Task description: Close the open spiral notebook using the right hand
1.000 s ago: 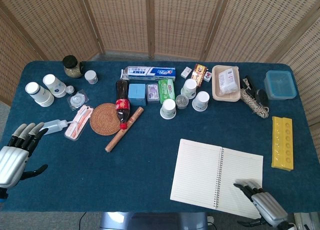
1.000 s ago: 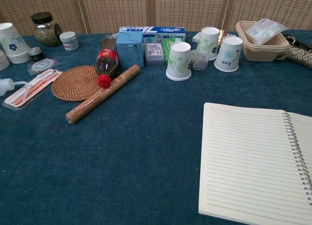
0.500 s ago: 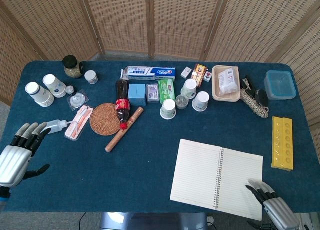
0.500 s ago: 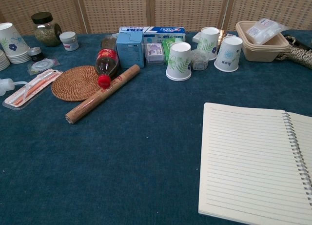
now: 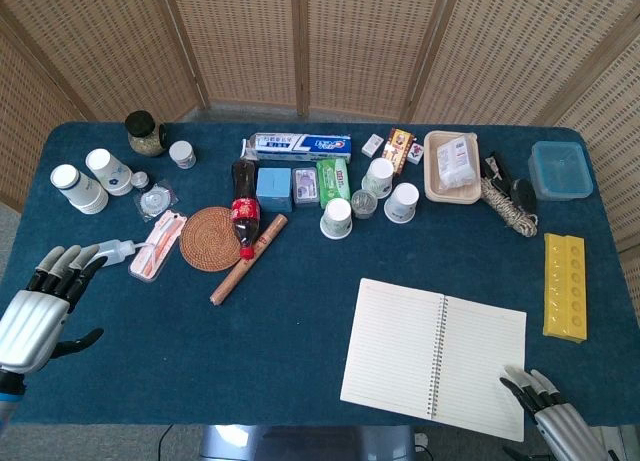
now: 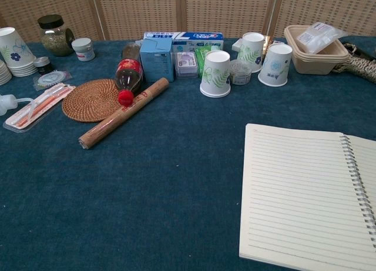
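In front of wicker screens [image 5: 300, 41], the blue table [image 5: 280, 331] carries the open notebook [image 5: 433, 356]. Right hand [image 5: 555, 421], lower right: fingers spread, empty. Left hand [image 5: 40, 306], lower left: same.

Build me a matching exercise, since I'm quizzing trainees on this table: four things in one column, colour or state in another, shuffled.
1. spiral notebook
2. cola bottle
3. ice cube tray
4. lidded container

a. yellow
b. lying on its side, red cap
c. blue, far right corner
d. open, lined pages up

Pairs: 1-d, 2-b, 3-a, 4-c
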Controlling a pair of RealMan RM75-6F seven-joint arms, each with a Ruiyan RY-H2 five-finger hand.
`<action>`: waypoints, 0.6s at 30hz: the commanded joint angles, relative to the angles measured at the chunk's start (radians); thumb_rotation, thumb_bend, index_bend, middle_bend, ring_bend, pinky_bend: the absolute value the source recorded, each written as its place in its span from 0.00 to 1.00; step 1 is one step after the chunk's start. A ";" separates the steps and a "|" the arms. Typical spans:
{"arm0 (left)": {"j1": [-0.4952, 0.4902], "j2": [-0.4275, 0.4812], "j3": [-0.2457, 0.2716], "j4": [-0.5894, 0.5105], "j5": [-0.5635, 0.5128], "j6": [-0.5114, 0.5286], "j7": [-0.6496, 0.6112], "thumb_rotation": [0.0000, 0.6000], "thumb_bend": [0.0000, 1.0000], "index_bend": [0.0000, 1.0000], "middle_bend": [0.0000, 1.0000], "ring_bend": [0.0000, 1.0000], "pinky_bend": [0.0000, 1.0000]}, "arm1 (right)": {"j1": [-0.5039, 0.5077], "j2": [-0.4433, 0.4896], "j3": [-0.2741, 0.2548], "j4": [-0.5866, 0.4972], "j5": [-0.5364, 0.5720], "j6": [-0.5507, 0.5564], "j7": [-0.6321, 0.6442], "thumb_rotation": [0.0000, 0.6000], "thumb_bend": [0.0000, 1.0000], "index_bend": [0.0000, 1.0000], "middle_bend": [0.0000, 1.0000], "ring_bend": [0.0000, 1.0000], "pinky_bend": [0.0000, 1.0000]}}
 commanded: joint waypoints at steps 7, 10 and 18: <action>0.009 0.005 -0.009 -0.012 -0.001 0.028 -0.004 1.00 0.00 0.00 0.00 0.00 0.00 | -0.024 -0.065 0.005 0.102 0.003 0.004 0.001 0.68 0.24 0.00 0.00 0.00 0.05; 0.013 0.003 -0.012 -0.008 0.005 0.042 -0.007 1.00 0.00 0.00 0.00 0.00 0.00 | -0.024 -0.086 0.012 0.127 0.004 0.009 0.004 0.77 0.24 0.00 0.00 0.00 0.06; 0.018 0.004 -0.012 -0.003 0.003 0.050 -0.015 1.00 0.00 0.00 0.00 0.00 0.00 | -0.024 -0.133 0.030 0.181 0.007 0.033 0.015 1.00 0.23 0.00 0.00 0.00 0.09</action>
